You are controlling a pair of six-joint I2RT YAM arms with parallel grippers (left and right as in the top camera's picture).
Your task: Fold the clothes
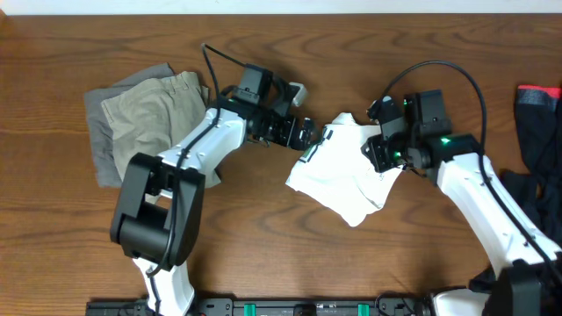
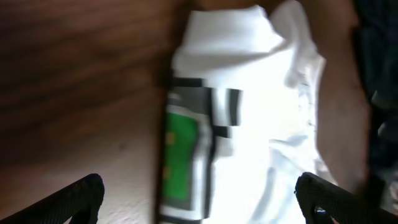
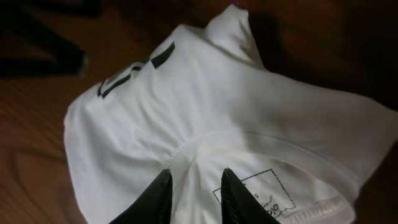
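Note:
The white T-shirt [image 1: 342,175] lies bunched in the middle of the table, its green logo and grey lettering [image 2: 183,152] at its left edge. My left gripper [image 1: 303,133] is open at that left edge. In the left wrist view its fingers [image 2: 199,199] are spread wide, with the logo part of the shirt between and beyond them. My right gripper [image 1: 384,154] is at the shirt's upper right edge. In the right wrist view its fingers [image 3: 194,186] are part open above the white fabric [image 3: 205,106] near the collar seam and printed label.
Khaki shorts [image 1: 158,101] lie on a grey piece [image 1: 101,149] at the far left. Black garments [image 1: 537,140] with a red edge lie at the right edge. Bare wooden table [image 1: 290,254] shows in front of the shirt.

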